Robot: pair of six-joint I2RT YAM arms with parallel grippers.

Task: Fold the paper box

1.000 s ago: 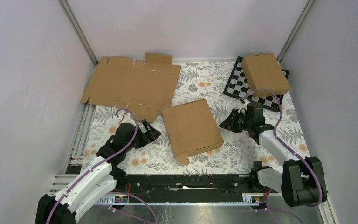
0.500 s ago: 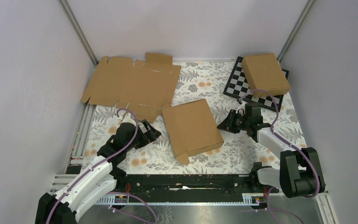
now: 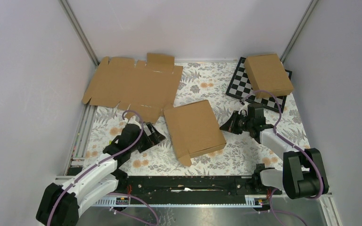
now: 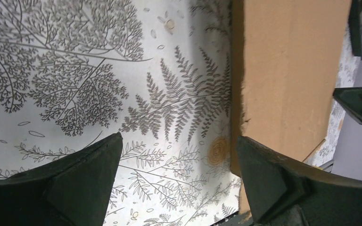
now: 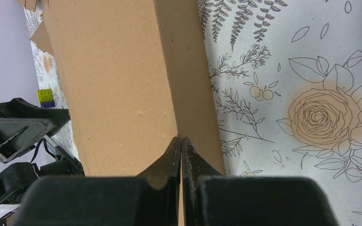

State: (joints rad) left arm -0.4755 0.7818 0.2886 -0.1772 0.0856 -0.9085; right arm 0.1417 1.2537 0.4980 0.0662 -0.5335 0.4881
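Note:
The paper box (image 3: 194, 128) lies closed on the floral table in the middle, with a small tab sticking out at its near left corner. My left gripper (image 3: 153, 134) is open and empty just left of the box; in the left wrist view (image 4: 179, 155) the box's edge (image 4: 287, 70) lies by the right finger. My right gripper (image 3: 226, 126) is shut, with its tips at the box's right edge. In the right wrist view (image 5: 181, 141) the shut tips point at the line between the box's top (image 5: 118, 84) and its side wall.
A wide flat cardboard sheet (image 3: 132, 87) lies at the back left. A chessboard (image 3: 239, 87) at the back right bears another brown box (image 3: 268, 74). Grey walls close in both sides. A black rail (image 3: 188, 183) runs along the near edge.
My left gripper has moved down a little, beside the box's left side. My right gripper has closed at the box's right edge. The box has not moved.

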